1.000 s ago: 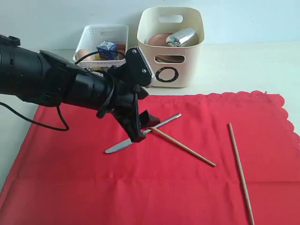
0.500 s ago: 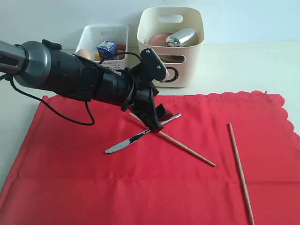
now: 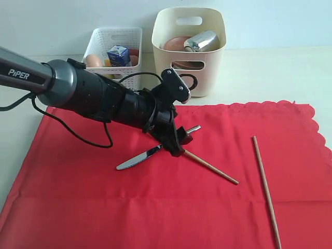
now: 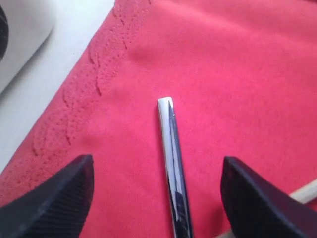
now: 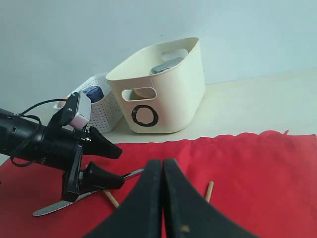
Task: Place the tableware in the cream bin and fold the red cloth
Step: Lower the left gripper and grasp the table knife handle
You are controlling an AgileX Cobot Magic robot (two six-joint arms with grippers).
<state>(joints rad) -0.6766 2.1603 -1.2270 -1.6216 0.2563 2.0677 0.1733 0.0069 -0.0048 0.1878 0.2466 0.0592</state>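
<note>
The left hand [image 3: 179, 144] hangs low over the red cloth [image 3: 104, 207], released, its two fingers set wide on either side of the knife [image 3: 137, 160] handle without gripping it. One chopstick [image 3: 212, 168] runs out from under that hand; the second chopstick [image 3: 266, 189] lies well apart on the cloth. The cream bin [image 3: 207, 78] on the desk [image 3: 270, 72] holds the steel cup [image 3: 202, 40] and brown plate [image 3: 175, 44]. The right hand [image 5: 162, 198] is clenched on nothing.

Basket [image 3: 97, 40]: white, perforated, at the rear of the table [image 3: 259, 78].
Carton [image 3: 118, 54]: blue, upright inside the basket.
Egg [image 3: 93, 60]: brown, beside the carton.
</note>
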